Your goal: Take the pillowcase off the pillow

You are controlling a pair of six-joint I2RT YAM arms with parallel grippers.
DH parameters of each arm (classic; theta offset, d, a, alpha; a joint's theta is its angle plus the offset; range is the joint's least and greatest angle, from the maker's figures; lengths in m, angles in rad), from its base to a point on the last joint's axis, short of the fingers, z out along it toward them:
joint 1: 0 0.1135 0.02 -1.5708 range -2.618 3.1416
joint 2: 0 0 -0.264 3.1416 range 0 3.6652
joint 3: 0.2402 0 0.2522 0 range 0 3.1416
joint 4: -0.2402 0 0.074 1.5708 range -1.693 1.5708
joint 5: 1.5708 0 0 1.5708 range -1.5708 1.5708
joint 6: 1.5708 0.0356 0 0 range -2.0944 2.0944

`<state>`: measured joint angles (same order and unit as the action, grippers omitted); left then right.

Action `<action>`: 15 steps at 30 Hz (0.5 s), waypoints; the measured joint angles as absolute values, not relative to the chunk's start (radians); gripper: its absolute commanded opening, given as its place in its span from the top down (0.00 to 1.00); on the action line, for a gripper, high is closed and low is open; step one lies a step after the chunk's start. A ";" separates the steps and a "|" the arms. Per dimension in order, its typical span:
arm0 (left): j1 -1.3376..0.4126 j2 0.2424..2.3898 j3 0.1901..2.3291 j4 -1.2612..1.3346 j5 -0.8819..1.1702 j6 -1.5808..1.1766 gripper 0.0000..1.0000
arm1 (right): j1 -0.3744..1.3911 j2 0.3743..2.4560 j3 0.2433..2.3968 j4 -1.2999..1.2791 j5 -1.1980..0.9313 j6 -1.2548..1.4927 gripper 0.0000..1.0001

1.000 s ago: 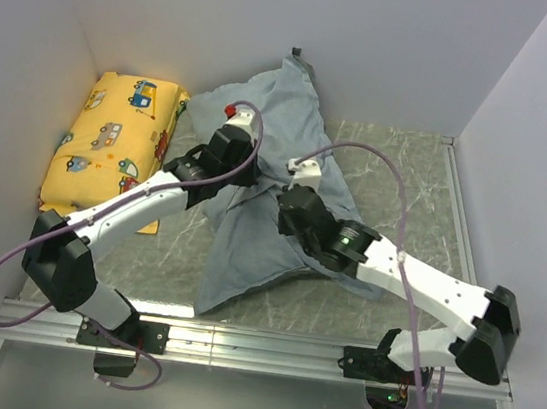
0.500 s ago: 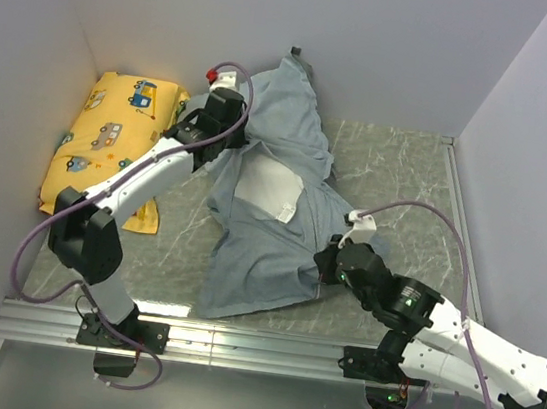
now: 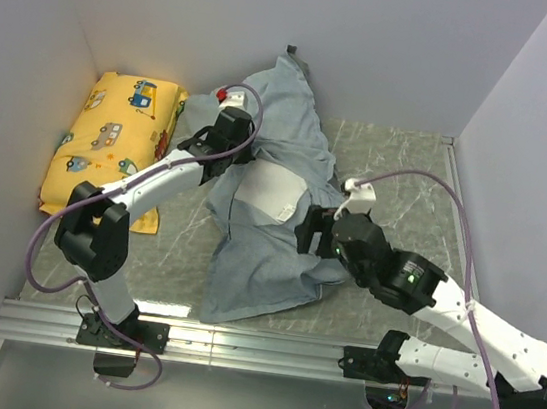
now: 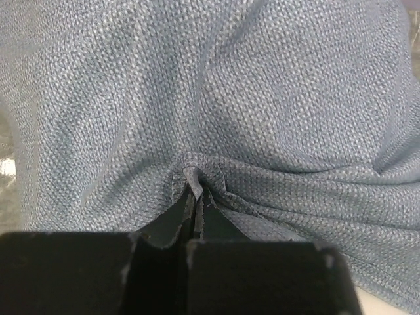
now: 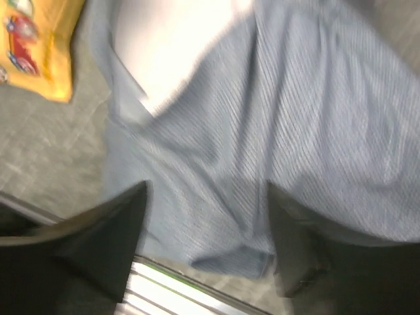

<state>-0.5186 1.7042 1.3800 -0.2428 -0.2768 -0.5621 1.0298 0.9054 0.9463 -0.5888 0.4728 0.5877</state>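
**Left gripper** (image 3: 235, 151): clenched on the pillowcase (image 3: 264, 264). In the left wrist view the fingertips (image 4: 197, 197) meet on a small pinched fold of the blue-grey cloth (image 4: 262, 98), which puckers around the grip point.

**Right gripper** (image 3: 315, 232): released. In the right wrist view both fingers (image 5: 98, 243) stand wide apart above the striped fabric (image 5: 315, 118). Whether they touch it cannot be told.

**Pillowcase:** spread across the middle of the table (image 3: 399, 171), from the far wall at 12 o'clock down to the near rail at 6 o'clock.

**Pillow** (image 3: 275, 193): mostly inside the pillowcase. One white patch shows through the opening at the centre, at 10 o'clock from the right gripper. The right wrist view shows the same patch (image 5: 170, 46) at the top, bordered by the pillowcase edge.

**Yellow printed pillow** (image 3: 115, 143): against the left wall at 9 o'clock, apart from the pillowcase.

**Changes**
- 1.0 s ago: both grippers sat close together on the fabric and no white pillow showed.
- 0.5 s ago: the white patch was exposed and the right gripper had drawn back toward 5 o'clock.
- Now: the right gripper has moved toward 11 o'clock, just beside the patch. The left gripper has shifted slightly toward 5 o'clock. The patch is about as exposed as it was 0.5 s ago.
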 measured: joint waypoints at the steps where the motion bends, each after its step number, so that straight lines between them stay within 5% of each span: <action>1: -0.523 1.700 1.377 -0.241 -0.281 -0.562 1.00 | 1.030 0.931 0.987 -0.590 0.488 0.572 0.10; 6: -0.530 1.699 1.374 -0.237 -0.293 -0.566 0.99 | 1.026 1.155 1.207 -0.584 0.569 0.518 0.04; 10: -0.525 1.704 1.391 -0.259 -0.301 -0.571 0.99 | 0.988 1.359 1.256 -0.567 0.587 0.490 0.12; 13: -0.509 1.720 1.422 -0.275 -0.289 -0.578 0.99 | 0.945 1.446 1.213 -0.582 0.585 0.473 0.64; 14: -0.501 1.728 1.433 -0.282 -0.276 -0.585 1.00 | 0.931 1.453 1.193 -0.584 0.587 0.478 0.77; 15: -0.493 1.734 1.444 -0.289 -0.260 -0.590 1.00 | 0.916 1.447 1.172 -0.580 0.590 0.487 0.80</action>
